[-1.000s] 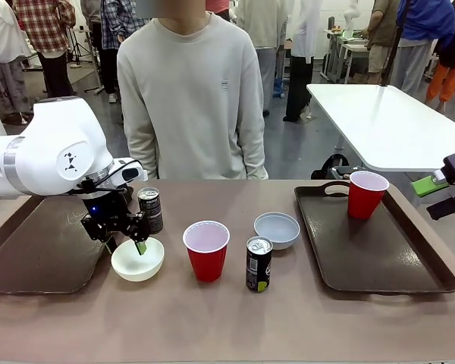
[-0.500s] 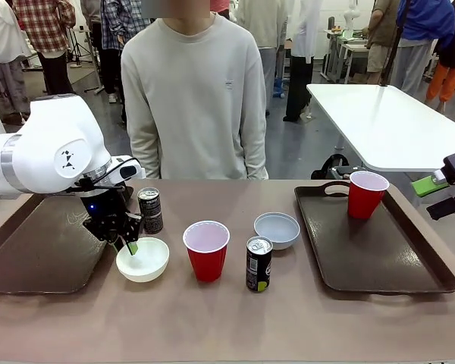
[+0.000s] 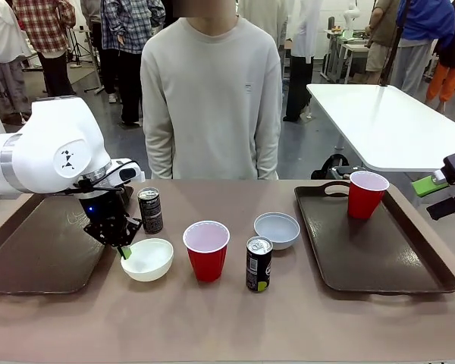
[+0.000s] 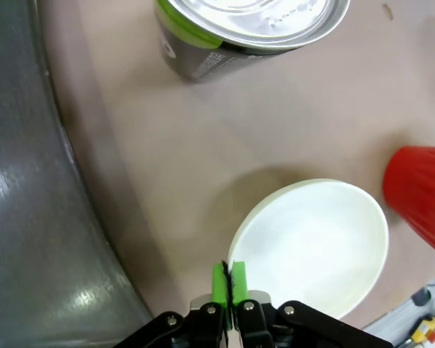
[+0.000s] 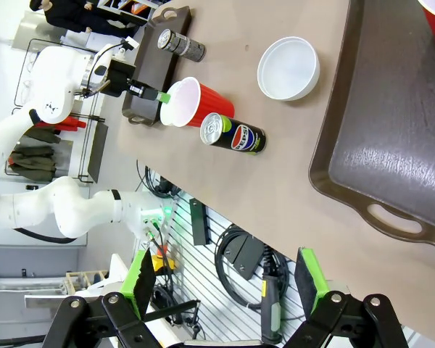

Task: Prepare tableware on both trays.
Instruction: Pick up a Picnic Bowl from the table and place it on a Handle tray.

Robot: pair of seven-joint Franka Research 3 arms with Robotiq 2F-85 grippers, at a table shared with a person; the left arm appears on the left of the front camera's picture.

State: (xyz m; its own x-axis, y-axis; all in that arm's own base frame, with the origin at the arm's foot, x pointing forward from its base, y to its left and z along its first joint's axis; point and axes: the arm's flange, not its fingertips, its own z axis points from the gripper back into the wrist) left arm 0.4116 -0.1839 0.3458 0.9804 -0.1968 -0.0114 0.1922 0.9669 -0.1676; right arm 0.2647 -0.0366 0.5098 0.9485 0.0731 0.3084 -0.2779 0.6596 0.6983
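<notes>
Taupe table [image 5: 290,174]: Pepsi can [image 5: 235,136] (print sideways) beside red cup [image 5: 185,101]

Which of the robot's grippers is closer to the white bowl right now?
Left. The left gripper is shut on the white bowl at its rim, beside the left tray. The right gripper hangs open past the right tray, far from the bowl.

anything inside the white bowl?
Nothing loose: the white bowl shows a bare white inside. The left gripper is shut on its rim, hiding that bit of rim.
</notes>
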